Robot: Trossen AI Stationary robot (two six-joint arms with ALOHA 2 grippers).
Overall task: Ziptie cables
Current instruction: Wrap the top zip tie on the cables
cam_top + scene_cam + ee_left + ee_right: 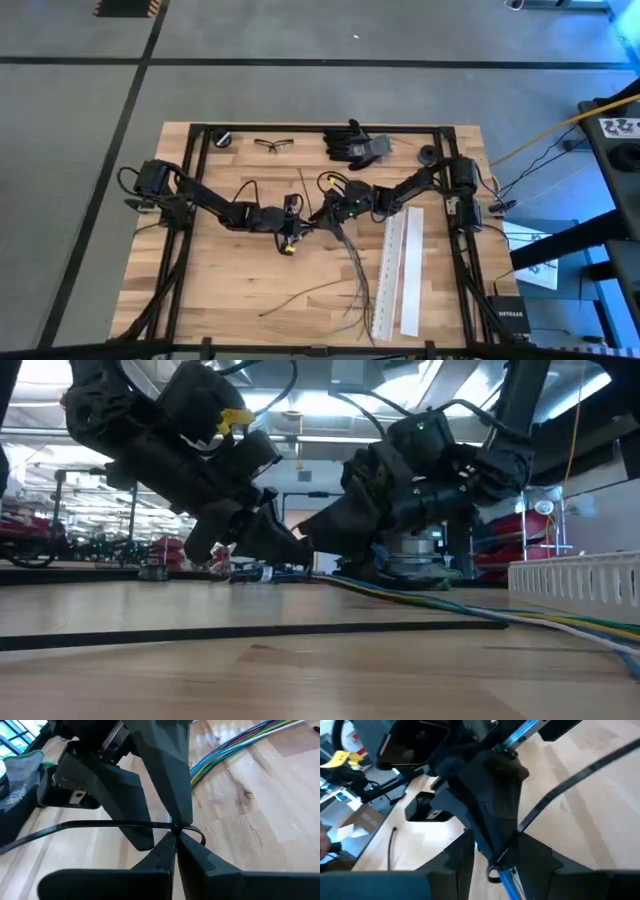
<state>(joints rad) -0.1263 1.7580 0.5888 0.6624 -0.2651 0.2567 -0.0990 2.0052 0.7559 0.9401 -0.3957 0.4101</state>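
A bundle of thin coloured cables [355, 265] lies on the wooden table, fanning out toward the near edge; it also shows in the low view [450, 605] and the left wrist view [227, 750]. My two grippers meet tip to tip at the table's middle. My left gripper [175, 837] is shut on a black ziptie [100, 824], whose strap also crosses the right wrist view [570, 780]. My right gripper [500, 862] stands at the bundle's far end with blue cables [509, 881] between its fingers. My left gripper pinches the ziptie's strap [172, 826] between its two fingertips, near one end, the fingers lying across it. The strap runs off slack to one side and a short curl [200, 836] sticks out past the tips. My right gripper has the bundle's far end [509, 881] between its fingers, coming low from the table's right. My left gripper hides most of the contact. The remaining length of the bundle lies on the table.
Two long white strips, the left one perforated, lie right of the cables. Black gloves [355, 145], safety glasses [272, 145] and small dark parts sit along the far edge. A loose thin wire [300, 295] lies near the front. A black frame [200, 135] borders the table.
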